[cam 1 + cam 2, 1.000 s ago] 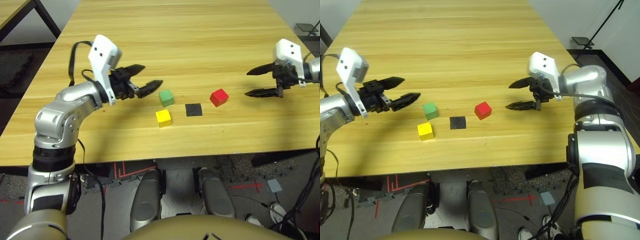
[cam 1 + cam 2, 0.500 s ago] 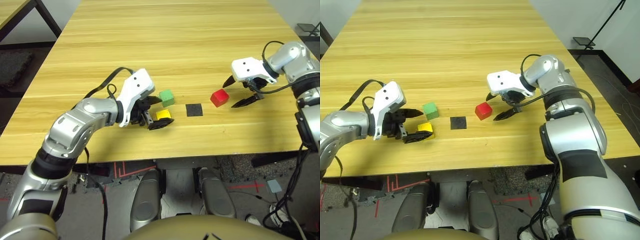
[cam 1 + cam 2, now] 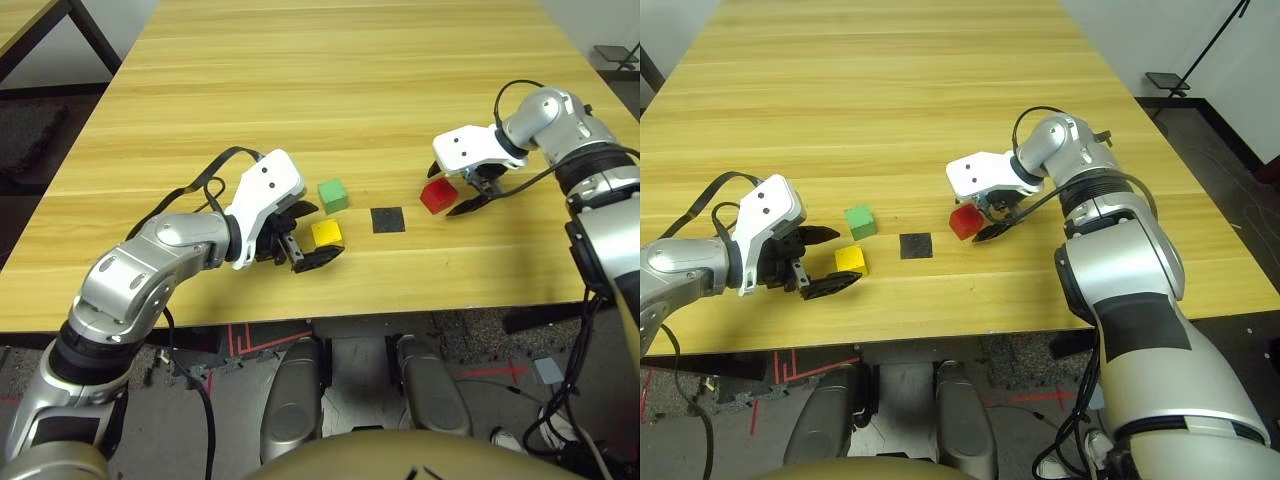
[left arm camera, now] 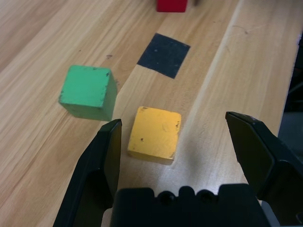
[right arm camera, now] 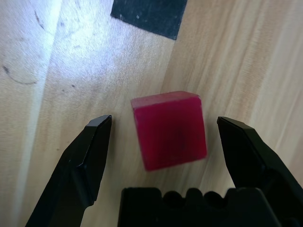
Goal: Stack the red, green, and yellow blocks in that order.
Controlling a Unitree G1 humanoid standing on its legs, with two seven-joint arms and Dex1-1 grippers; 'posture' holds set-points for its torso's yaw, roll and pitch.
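"Silver and bulky, your left arm is reaching over the table. What is its pincer doing?"

"Your left gripper is standing wide open, and the yellow block is sitting between its fingertips, with nothing being gripped."

"And next to that, what are you seeing, operator?"

"You are seeing the green block resting near the yellow one, on its far side and slightly to the right. The two are standing apart on the wood, tops bare."

"Further right?"

"You are coming to the flat black patch, which is lying bare on the table between the yellow and green pair and the red block. That red one is resting directly on the wood, apart from the patch."

"How is your other pincer holding itself?"

"Your right gripper is spreading its fingers wide around the red block, one on each side. Wood is showing between the block and each finger, so you are not gripping it. At the far right, your right arm is extending over the table edge."
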